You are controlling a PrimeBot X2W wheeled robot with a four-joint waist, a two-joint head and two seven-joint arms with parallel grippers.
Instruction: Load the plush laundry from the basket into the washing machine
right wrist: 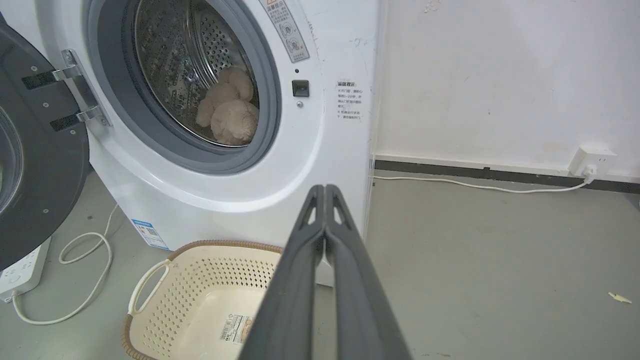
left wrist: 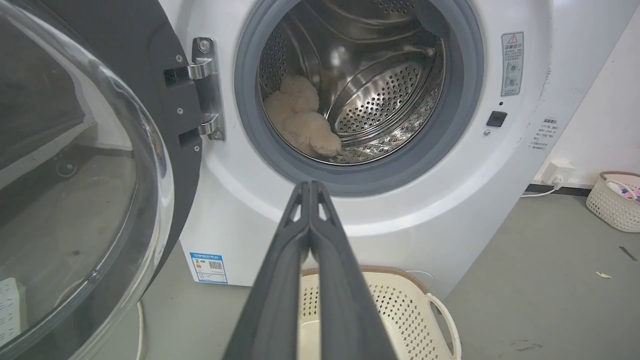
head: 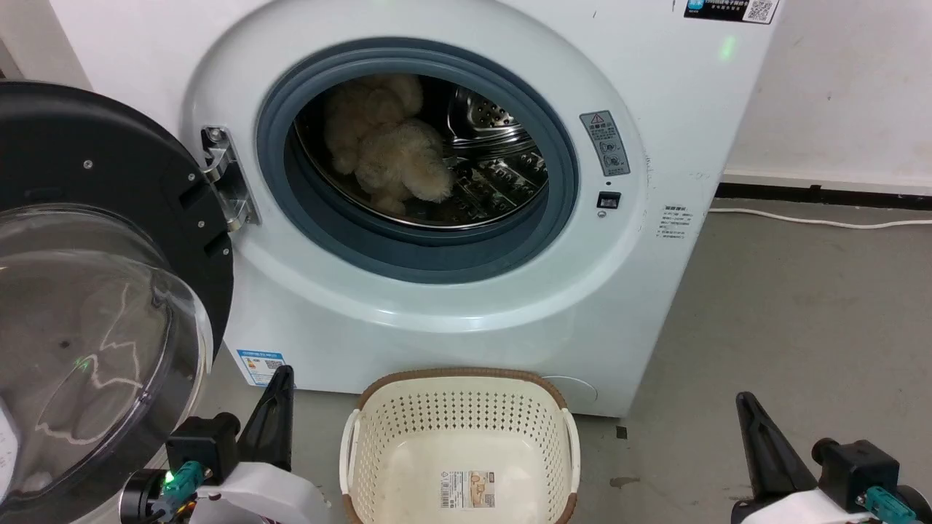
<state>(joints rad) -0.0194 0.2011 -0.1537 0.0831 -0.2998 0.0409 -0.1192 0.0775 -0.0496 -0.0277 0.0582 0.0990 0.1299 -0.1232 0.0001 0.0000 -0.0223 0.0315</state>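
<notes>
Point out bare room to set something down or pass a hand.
Free: inside the cream perforated basket; grey floor right of the white washing machine; steel drum right of the fluffy beige plush toy. Crowded: left, by the black-rimmed clear door and left gripper.

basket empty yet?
Empty. The basket holds just its label sticker; the plush toy lies in the drum.

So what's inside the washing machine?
The plush laundry lies in the steel drum of the washing machine. The drum's near bottom, behind the gasket, is hidden.
</notes>
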